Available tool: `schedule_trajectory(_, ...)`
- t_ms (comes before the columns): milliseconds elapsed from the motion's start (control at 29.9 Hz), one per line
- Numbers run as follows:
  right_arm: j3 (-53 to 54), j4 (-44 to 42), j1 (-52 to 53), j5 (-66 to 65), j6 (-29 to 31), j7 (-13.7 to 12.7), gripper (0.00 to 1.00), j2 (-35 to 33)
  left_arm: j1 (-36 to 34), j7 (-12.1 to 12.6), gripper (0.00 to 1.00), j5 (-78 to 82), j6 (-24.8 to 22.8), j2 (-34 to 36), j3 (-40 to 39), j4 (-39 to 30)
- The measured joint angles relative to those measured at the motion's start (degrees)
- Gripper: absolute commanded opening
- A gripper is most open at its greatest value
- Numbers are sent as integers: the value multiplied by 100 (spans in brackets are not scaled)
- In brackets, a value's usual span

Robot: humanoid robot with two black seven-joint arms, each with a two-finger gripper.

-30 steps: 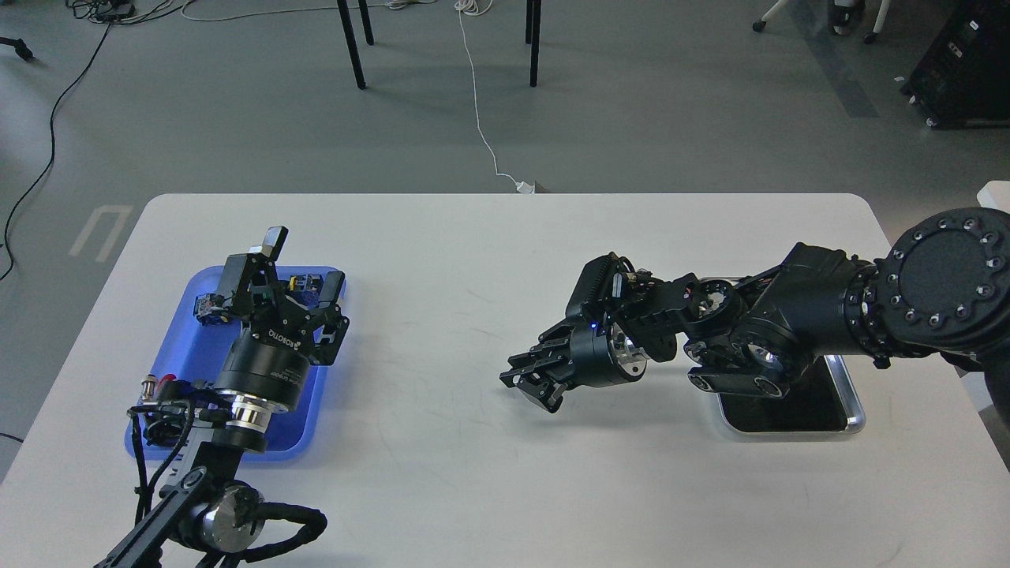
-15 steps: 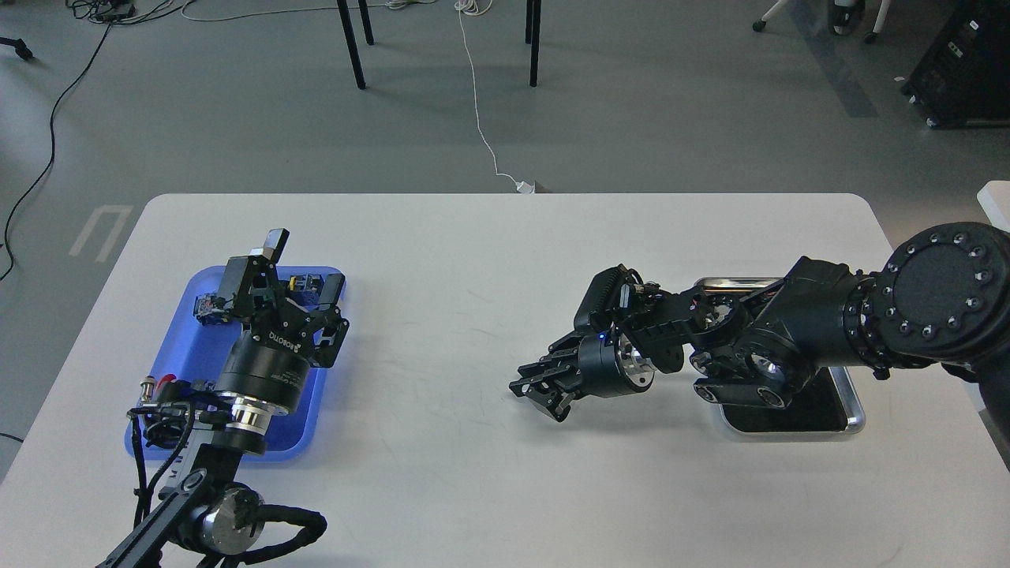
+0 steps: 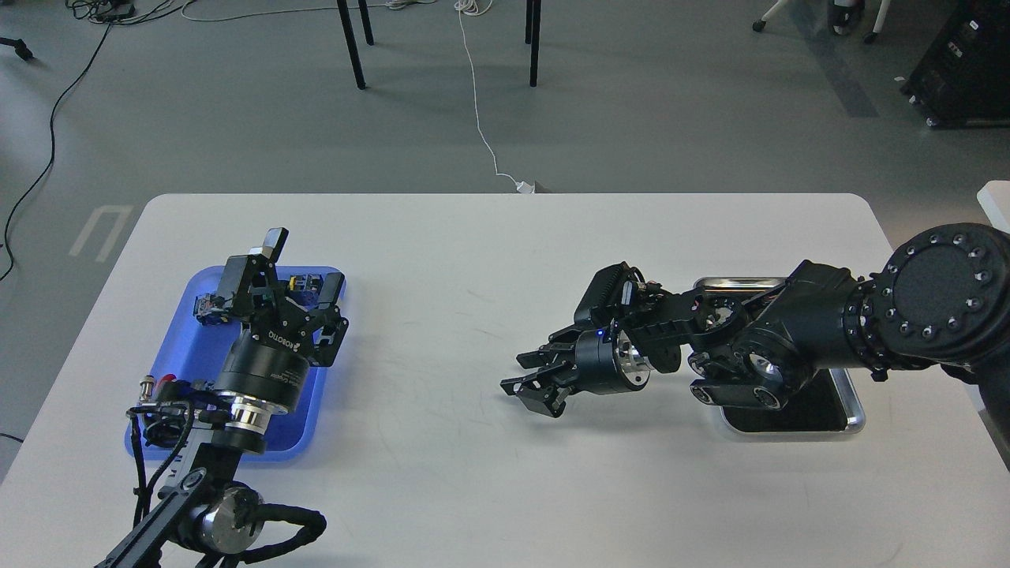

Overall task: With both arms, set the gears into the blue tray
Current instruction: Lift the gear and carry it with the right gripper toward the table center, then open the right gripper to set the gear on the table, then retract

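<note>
The blue tray (image 3: 180,347) lies at the table's left, partly under my left arm. My left gripper (image 3: 304,264) hovers over the tray's far end, pointing away from me, open with nothing between its fingers. My right gripper (image 3: 517,375) reaches left over the bare table middle, low above the surface, its two fingers spread apart. I see nothing held between them. No gears can be made out; anything that small is hidden by the arms or lost against the dark parts.
A silver tray with a black inside (image 3: 854,414) sits at the right, mostly covered by my right arm. Small coloured parts (image 3: 209,304) lie at the blue tray's far end, and a red-capped switch (image 3: 162,384) at its left rim.
My right gripper has hardly moved, and its fingers have spread. The left arm has not moved.
</note>
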Motion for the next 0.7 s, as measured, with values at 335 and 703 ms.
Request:
schedule_trajectory(335,1654,354,7,704,-89,0,97,-566,0,-6,98,-8,-3,13,7,0)
schedule_trajectory(703,6131,600,-2238,2734,-29,-2,99,-1978,-12,-15,98,218,-7,25,29,36)
